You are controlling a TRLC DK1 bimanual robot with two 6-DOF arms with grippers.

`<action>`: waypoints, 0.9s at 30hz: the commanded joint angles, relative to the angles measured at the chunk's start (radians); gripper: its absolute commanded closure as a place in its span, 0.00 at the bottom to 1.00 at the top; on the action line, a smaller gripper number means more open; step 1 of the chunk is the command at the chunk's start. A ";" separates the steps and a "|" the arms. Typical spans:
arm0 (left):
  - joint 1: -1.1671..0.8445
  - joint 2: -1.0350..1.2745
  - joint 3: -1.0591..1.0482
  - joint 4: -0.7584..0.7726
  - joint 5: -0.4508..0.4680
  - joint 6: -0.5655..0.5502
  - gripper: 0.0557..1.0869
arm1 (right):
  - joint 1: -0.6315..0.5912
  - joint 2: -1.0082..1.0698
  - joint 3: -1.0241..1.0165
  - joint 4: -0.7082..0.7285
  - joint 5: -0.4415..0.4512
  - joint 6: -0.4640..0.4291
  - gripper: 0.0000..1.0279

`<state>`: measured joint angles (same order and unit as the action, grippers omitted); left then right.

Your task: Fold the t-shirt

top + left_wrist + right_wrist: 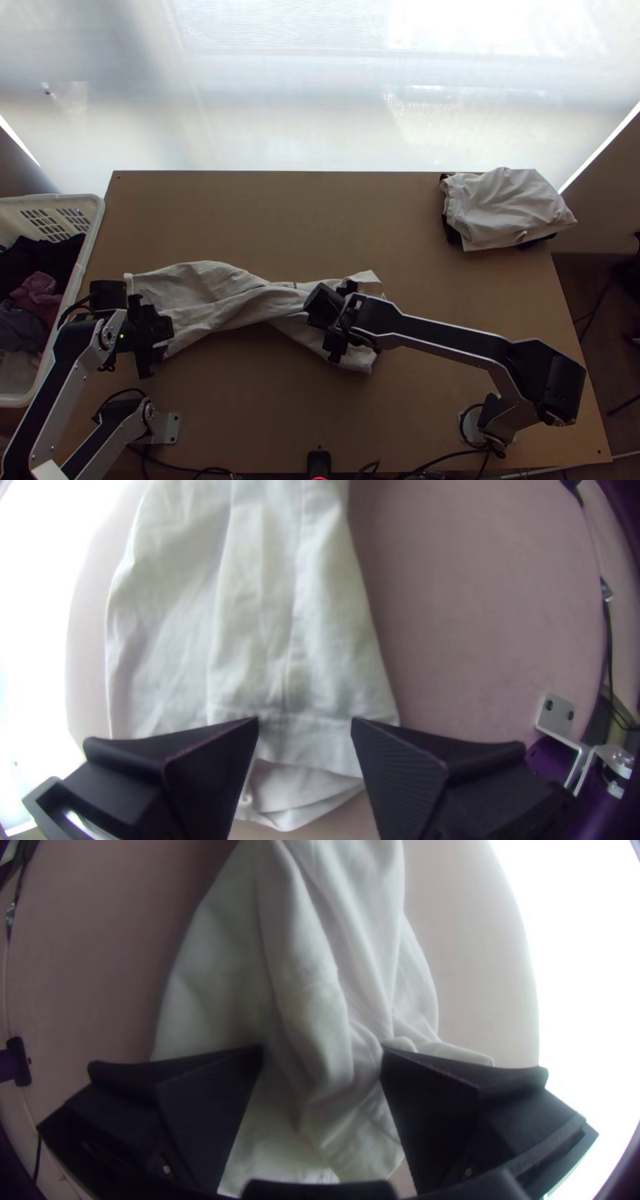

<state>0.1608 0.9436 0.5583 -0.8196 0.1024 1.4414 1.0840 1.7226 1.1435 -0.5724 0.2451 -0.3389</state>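
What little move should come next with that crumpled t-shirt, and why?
Probably closing the left gripper and right gripper on the t-shirt: their fingers are open over its opposite ends, and it lies pinched and wrinkled between them, so it likely needs spreading before folding.

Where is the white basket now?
In the top view, the basket stands at the left edge, beside the table's left side and close to the left arm.

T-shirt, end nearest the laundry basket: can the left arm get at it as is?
Likely yes. The left gripper is open at that end of the t-shirt, pale cloth showing between its fingers, and nothing seems to block it. How far above the cloth it is, I can't tell.
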 commanded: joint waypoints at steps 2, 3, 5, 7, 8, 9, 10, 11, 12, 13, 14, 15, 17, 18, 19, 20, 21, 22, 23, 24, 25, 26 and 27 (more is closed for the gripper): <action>0.011 0.029 0.002 0.062 0.002 0.010 0.28 | 0.001 0.005 0.001 0.002 0.006 0.000 0.24; 0.009 0.038 -0.005 0.065 0.002 0.010 0.28 | 0.001 0.006 0.001 0.002 0.006 0.000 0.24; 0.003 0.044 -0.015 0.077 0.002 0.007 0.28 | 0.001 0.008 0.002 0.002 0.010 0.000 0.24; -0.003 0.047 -0.024 0.097 0.002 0.001 0.29 | 0.001 0.008 0.004 0.002 0.011 0.000 0.24; -0.004 0.049 -0.028 0.099 0.002 0.001 0.32 | 0.001 0.008 0.002 0.002 0.013 0.000 0.24; -0.004 0.054 -0.031 0.102 0.002 0.001 0.41 | -0.001 0.009 0.001 0.002 0.014 -0.002 0.24; -0.006 0.058 -0.034 0.102 0.002 0.004 0.48 | -0.003 0.009 0.001 0.002 0.016 -0.002 0.24; -0.006 0.064 -0.035 0.103 0.002 0.007 0.57 | -0.004 0.009 0.001 0.002 0.017 -0.002 0.24; -0.006 0.069 -0.038 0.112 0.002 0.004 0.65 | -0.006 0.009 0.001 0.002 0.017 -0.002 0.24; -0.006 0.070 -0.041 0.123 0.002 0.001 0.73 | -0.006 0.011 0.001 0.002 0.017 -0.002 0.24; -0.006 0.072 -0.041 0.132 0.002 -0.006 0.83 | -0.007 0.011 0.002 0.002 0.017 -0.002 0.24; -0.006 0.073 -0.040 0.142 0.002 -0.010 0.89 | -0.007 0.012 0.004 0.002 0.017 0.000 0.24; -0.006 0.077 -0.029 0.149 0.000 -0.032 0.92 | -0.009 0.012 0.007 0.002 0.019 0.000 0.24; -0.006 0.077 -0.021 0.148 0.000 -0.039 0.92 | -0.012 0.012 0.007 0.002 0.019 0.000 0.24; -0.006 0.077 -0.014 0.146 -0.001 -0.041 0.92 | -0.013 0.014 0.009 0.002 0.019 0.000 0.31; -0.006 0.070 -0.009 0.146 -0.003 -0.042 0.92 | -0.016 0.014 0.009 0.002 0.019 -0.005 0.38; -0.004 0.069 -0.001 0.148 -0.003 -0.049 0.97 | -0.016 0.014 0.009 0.006 0.019 -0.006 0.46; -0.001 0.069 0.009 0.148 -0.003 -0.067 0.96 | -0.018 0.012 0.005 0.014 0.019 -0.008 0.55; 0.005 0.069 0.026 0.139 -0.003 -0.087 0.96 | -0.018 0.011 0.004 0.023 0.017 -0.012 0.64; 0.008 0.069 0.046 0.117 -0.003 -0.107 0.96 | -0.018 0.009 0.001 0.034 0.017 -0.017 0.73; 0.009 0.069 0.068 0.089 -0.001 -0.121 0.96 | -0.018 0.009 -0.001 0.045 0.016 -0.025 0.83; 0.011 0.066 0.091 0.065 -0.001 -0.134 0.96 | -0.016 0.008 -0.002 0.055 0.016 -0.037 0.94; 0.014 0.064 0.114 0.043 -0.001 -0.145 0.96 | -0.015 0.008 -0.004 0.062 0.016 -0.041 0.97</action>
<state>0.1619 1.0119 0.5789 -0.6975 0.1013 1.3663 1.0698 1.7344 1.1473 -0.5529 0.2626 -0.3500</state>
